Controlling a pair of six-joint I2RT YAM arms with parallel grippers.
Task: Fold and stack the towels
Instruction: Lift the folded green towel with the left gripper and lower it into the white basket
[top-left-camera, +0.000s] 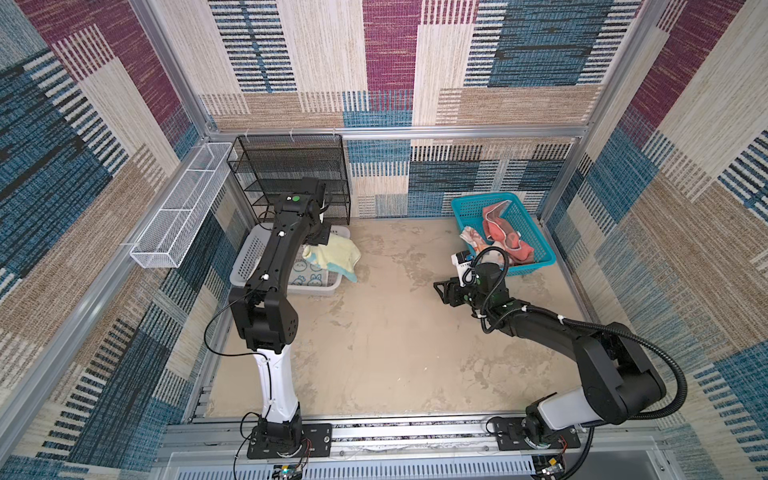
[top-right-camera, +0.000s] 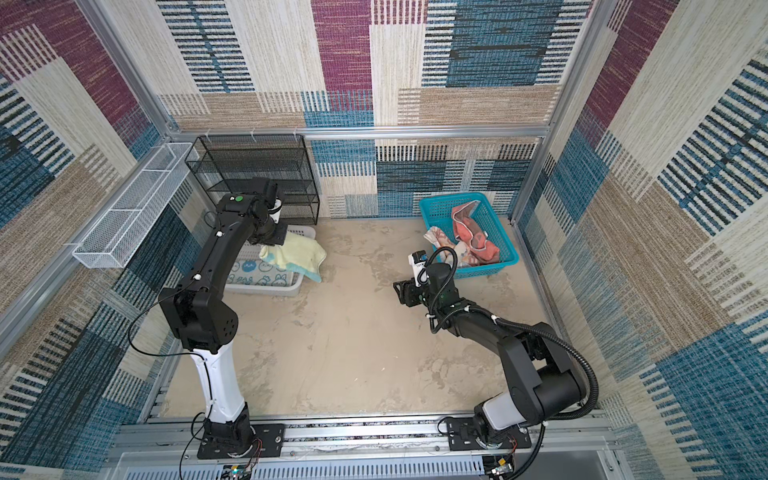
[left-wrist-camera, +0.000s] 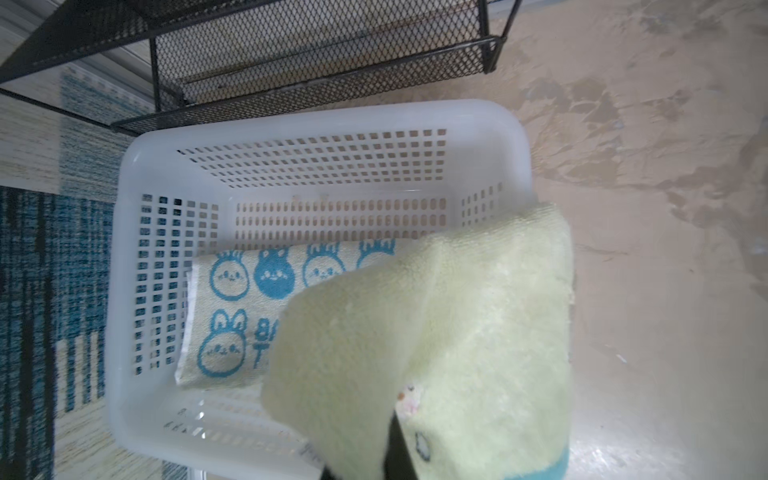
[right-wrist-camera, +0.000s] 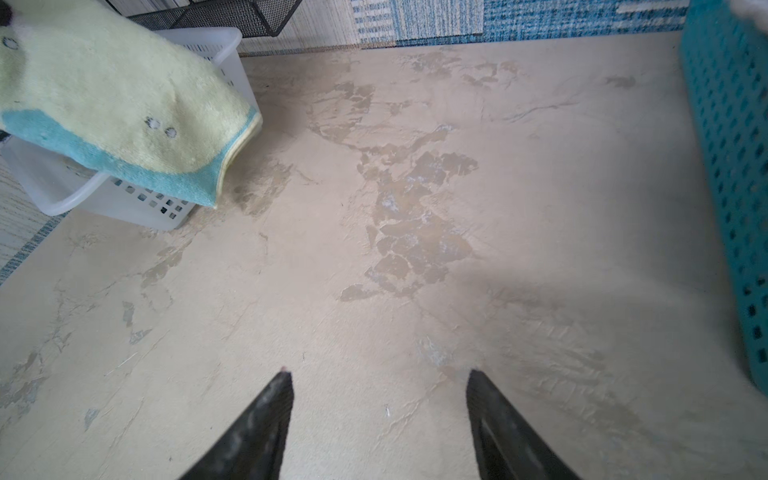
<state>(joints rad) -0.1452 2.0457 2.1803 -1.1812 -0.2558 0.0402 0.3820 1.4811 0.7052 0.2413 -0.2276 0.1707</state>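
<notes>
Your pale yellow towel (left-wrist-camera: 457, 332), teal-edged, hangs over the rim of the white basket (left-wrist-camera: 324, 120), pinched by the left gripper (left-wrist-camera: 398, 451) with jaws pressed together on it; the folded blue-faced towel (left-wrist-camera: 232, 316) lies inside. Your right gripper (right-wrist-camera: 379, 376) hovers over the tabletop (right-wrist-camera: 415, 104), jaws spread.

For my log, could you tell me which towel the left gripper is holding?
The pale yellow, teal-edged towel; the blue-faced towel lies in the white basket.

Fluffy cloth towel (left-wrist-camera: 478, 311); perforated plastic basket (left-wrist-camera: 316, 120); tabletop (right-wrist-camera: 374, 332) seemingly matt.
</notes>
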